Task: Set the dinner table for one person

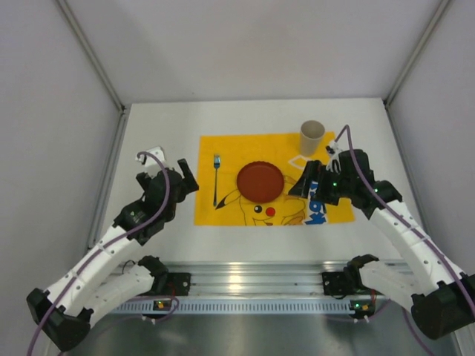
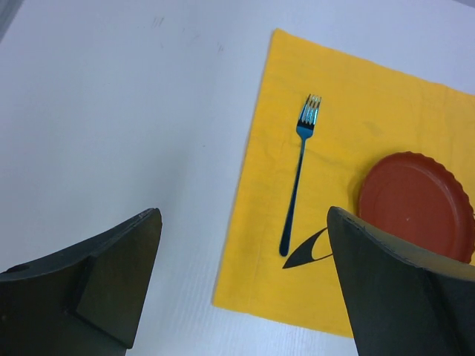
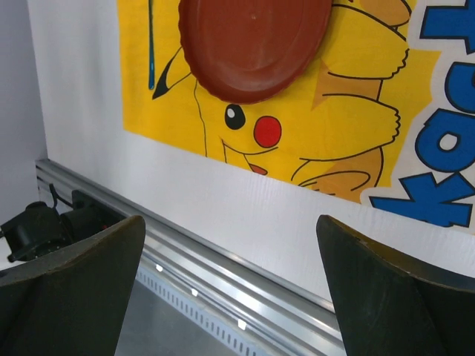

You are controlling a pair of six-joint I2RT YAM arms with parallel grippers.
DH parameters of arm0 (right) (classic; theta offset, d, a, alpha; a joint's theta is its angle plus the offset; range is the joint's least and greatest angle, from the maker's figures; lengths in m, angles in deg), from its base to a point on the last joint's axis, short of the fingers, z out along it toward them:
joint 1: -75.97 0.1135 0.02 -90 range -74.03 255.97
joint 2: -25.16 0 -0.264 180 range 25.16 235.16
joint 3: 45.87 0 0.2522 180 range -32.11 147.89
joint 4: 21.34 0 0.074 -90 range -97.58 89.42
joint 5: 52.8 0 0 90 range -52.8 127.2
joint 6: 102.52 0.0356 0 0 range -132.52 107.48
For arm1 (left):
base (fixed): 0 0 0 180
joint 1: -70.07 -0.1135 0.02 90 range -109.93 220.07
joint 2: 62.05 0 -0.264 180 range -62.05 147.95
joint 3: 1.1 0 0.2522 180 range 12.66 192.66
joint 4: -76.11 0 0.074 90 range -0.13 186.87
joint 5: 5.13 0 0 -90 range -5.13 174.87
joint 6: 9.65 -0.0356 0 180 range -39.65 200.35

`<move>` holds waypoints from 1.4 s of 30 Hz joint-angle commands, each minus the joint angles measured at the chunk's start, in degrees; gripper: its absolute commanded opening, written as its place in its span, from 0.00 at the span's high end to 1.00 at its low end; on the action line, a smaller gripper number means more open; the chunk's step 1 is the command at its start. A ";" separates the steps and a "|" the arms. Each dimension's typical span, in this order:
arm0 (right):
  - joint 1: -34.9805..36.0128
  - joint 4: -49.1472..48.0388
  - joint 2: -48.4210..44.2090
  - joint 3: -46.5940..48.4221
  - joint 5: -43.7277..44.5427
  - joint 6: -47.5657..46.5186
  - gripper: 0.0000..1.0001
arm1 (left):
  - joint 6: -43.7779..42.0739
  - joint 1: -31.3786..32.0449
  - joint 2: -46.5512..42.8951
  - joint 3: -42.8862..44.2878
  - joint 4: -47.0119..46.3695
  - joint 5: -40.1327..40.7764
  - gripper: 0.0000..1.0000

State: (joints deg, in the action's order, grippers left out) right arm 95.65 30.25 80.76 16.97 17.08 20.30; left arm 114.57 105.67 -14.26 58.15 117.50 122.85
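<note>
The dinner table [image 1: 245, 119] is looking nearly set. A yellow Pikachu mat [image 1: 237, 144] is lying at its centre, carrying a red plate [image 1: 260, 181], with a fork [image 1: 216, 180] toward the mat's left edge and a paper cup [image 1: 312, 136] at its far right corner. The left gripper [image 1: 185, 175] and right gripper [image 1: 308, 182] are hovering with jaws apart, holding nothing. No knife or spoon is showing, so one is probably still wanting.

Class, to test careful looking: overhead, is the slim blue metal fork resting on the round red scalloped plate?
No, the fork lies on the yellow cloth mat, apart from the plate.

mat [image 1: 223, 144] on table [image 1: 159, 122], fork [image 1: 216, 180] left of plate [image 1: 260, 180]
</note>
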 commanded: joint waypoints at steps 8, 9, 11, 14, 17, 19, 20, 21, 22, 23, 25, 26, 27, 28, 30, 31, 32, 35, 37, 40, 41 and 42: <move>-0.43 -2.32 -1.28 4.44 3.05 -0.03 0.00 | 0.93 -0.26 -10.52 -5.41 6.98 -1.24 0.01; -0.43 -1.71 -1.19 4.97 3.94 -0.47 0.00 | 1.29 -0.17 -10.61 -5.59 7.60 -0.54 0.02; -0.35 0.05 -1.62 6.20 6.23 -1.87 0.00 | 1.82 -0.17 -11.14 -5.94 8.57 1.22 0.02; -0.17 1.20 -3.20 6.55 8.60 -2.76 0.00 | 0.24 -0.17 -11.58 -6.30 8.14 2.63 0.02; -0.17 1.55 -5.39 5.94 9.92 -2.59 0.00 | -1.00 -0.26 -11.41 -6.73 7.61 5.26 0.01; -0.26 1.55 -6.98 5.42 12.28 -2.15 0.00 | -2.65 -0.17 -11.58 -7.52 5.68 5.88 0.01; -0.26 1.46 -8.73 4.80 13.08 -1.97 0.00 | -3.80 -0.17 -11.58 -7.87 4.63 5.79 0.02; -0.26 1.38 -9.70 4.45 13.96 -1.79 0.00 | -4.76 -0.17 -11.58 -8.31 2.36 5.71 0.02; -0.26 1.20 -10.85 4.01 15.97 -1.53 0.00 | -6.43 -0.26 -11.58 -9.01 1.38 5.71 0.01; -0.26 1.20 -12.86 3.22 16.86 -1.01 0.00 | -7.31 -0.17 -11.32 -9.28 0.32 5.88 0.02; -0.26 1.20 -14.63 2.69 19.57 -0.65 0.00 | -9.25 -0.17 -10.70 -9.98 -2.14 6.23 0.01; -0.26 1.20 -16.29 2.17 19.85 -0.04 0.00 | -9.95 -0.17 -10.53 -10.34 -2.93 6.58 0.02; -0.26 1.37 -17.00 1.81 21.94 0.57 0.00 | -10.66 -0.17 -10.35 -10.51 -3.72 7.54 0.02; -0.26 1.46 -17.79 1.63 23.79 1.02 0.00 | -11.97 -0.17 -10.17 -11.21 -5.99 8.07 0.02; -0.26 1.90 -19.38 1.46 24.42 1.28 0.00 | -13.55 -0.17 -10.09 -12.27 -8.73 9.39 0.02; -0.26 2.08 -19.82 1.54 24.86 1.28 0.00 | -15.30 -0.26 -10.17 -13.58 -10.22 9.92 0.02; -0.26 2.25 -20.17 1.81 25.13 1.63 0.00 | -16.28 -0.17 -10.35 -14.29 -13.46 10.45 0.02; -0.26 3.83 -20.35 2.51 26.88 2.86 0.00 | -19.62 -0.17 -11.58 -17.28 -19.96 10.98 0.03; -0.26 4.71 -20.44 2.77 27.50 3.04 0.00 | -24.34 -0.26 -13.24 -20.60 -24.89 10.11 0.03; -0.26 5.33 -20.70 2.78 27.59 3.22 0.00 | -29.63 -0.26 -14.48 -24.65 -32.46 8.44 0.04; -0.26 5.50 -20.79 2.78 27.68 3.30 0.00 | -30.43 -0.17 -14.57 -25.36 -33.34 7.99 0.04; -0.17 6.03 -20.88 2.95 27.94 3.39 0.00 | -30.87 -0.26 -14.48 -25.80 -34.57 7.64 0.04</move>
State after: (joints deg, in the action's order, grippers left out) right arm 95.67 35.14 60.56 18.85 43.15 22.77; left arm 90.00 105.67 -28.03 34.09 94.45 131.16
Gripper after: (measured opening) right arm 0.996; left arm 0.967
